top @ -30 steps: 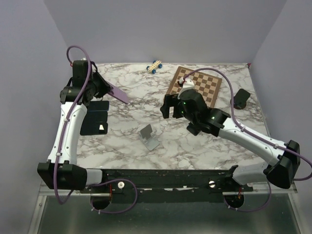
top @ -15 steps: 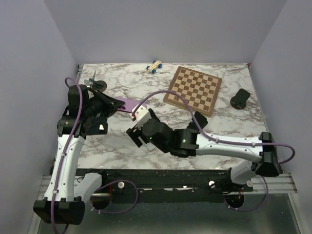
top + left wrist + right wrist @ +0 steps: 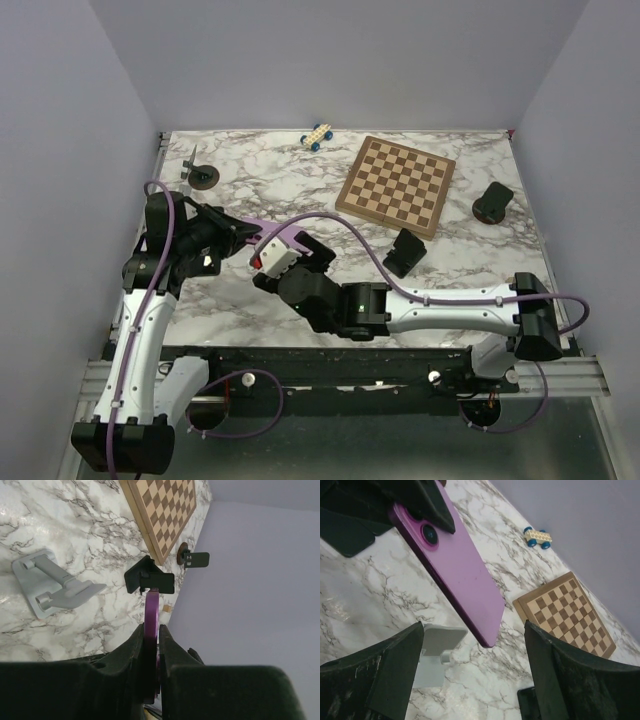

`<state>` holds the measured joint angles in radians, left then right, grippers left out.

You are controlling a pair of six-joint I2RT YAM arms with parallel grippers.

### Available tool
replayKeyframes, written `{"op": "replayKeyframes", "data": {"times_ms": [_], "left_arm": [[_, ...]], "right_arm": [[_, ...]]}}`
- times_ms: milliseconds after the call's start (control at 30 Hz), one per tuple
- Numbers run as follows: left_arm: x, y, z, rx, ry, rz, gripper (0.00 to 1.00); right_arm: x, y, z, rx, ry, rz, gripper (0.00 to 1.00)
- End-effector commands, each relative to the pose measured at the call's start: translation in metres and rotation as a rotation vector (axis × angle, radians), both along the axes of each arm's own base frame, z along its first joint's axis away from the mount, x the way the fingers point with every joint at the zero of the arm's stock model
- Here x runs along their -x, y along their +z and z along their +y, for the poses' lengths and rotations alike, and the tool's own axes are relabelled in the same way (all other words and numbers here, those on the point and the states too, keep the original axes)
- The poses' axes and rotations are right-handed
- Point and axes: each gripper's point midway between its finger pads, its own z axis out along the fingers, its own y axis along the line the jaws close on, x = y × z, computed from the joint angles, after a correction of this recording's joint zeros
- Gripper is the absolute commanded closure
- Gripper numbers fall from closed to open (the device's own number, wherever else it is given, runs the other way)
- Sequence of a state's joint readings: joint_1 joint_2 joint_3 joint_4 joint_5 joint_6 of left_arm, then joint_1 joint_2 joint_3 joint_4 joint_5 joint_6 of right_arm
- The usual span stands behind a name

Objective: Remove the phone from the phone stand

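The purple phone [image 3: 460, 565] hangs in the air, tilted, with my left gripper [image 3: 150, 630] shut on its camera end. In the left wrist view the phone [image 3: 152, 607] shows edge-on between the black fingers. From above, the phone [image 3: 287, 238] juts right from the left gripper [image 3: 235, 228]. The grey phone stand [image 3: 434, 647] sits bare on the marble below it and also appears as the stand [image 3: 50, 582] in the left wrist view. My right gripper [image 3: 474, 630] is open, its fingers on either side of the phone's lower end without touching it.
A chessboard [image 3: 400, 185] lies at the back right. A black holder [image 3: 405, 252] sits in front of it, and a dark holder on a round base [image 3: 493, 203] stands farther right. A toy car [image 3: 317, 136] is at the back edge. The right arm [image 3: 430, 300] stretches across the near table.
The right arm swung from the chessboard down and left to the phone. The left arm brought the held phone nearer and to the right.
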<state>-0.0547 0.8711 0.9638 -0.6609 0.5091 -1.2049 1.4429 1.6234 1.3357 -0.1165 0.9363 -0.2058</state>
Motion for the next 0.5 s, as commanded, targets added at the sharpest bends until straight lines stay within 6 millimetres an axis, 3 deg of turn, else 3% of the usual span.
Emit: {"op": "replayKeyframes", "data": {"times_ms": [0, 233, 467], "left_arm": [[0.02, 0.018, -0.013, 0.108, -0.052, -0.004, 1.0], [0.034, 0.03, -0.017, 0.137, -0.076, -0.022, 1.0], [0.043, 0.031, -0.018, 0.15, -0.085, -0.026, 1.0]], "right_arm": [[0.007, 0.02, 0.009, -0.044, 0.091, -0.019, 0.11], [-0.001, 0.009, 0.021, 0.009, 0.107, -0.04, 0.13], [-0.02, 0.008, 0.007, 0.048, -0.052, -0.158, 0.21]]}}
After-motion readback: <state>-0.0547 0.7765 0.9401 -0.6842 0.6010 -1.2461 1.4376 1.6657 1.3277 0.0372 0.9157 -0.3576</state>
